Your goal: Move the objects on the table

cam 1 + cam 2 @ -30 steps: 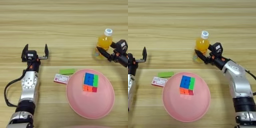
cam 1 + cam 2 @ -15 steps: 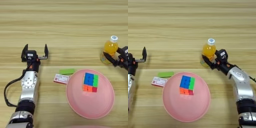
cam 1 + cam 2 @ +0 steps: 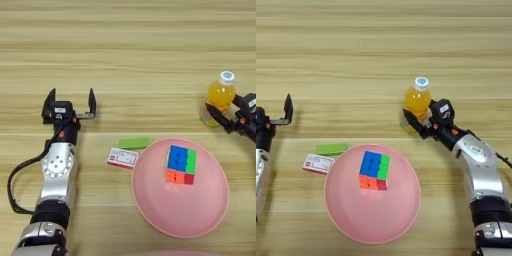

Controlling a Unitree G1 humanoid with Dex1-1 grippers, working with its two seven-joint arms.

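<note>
Shifted rightward along the worktop (image 3: 356, 50), the orange-drink bottle (image 3: 417, 99) stands upright, pinched by the right hand (image 3: 417, 120). Below-left of that hand, the puzzle cube (image 3: 374, 170) sits on the pink plate (image 3: 346, 220). Left hand (image 3: 70, 101) idles, fingers spread; more moving appears left.

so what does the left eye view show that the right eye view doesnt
Only the left eye view shows the whole left gripper, both fingers spread open, with its arm. Only the right eye view shows the right arm behind the right gripper, which is around the orange-drink bottle. Both show the puzzle cube on the pink plate, the green block and the card.
</note>
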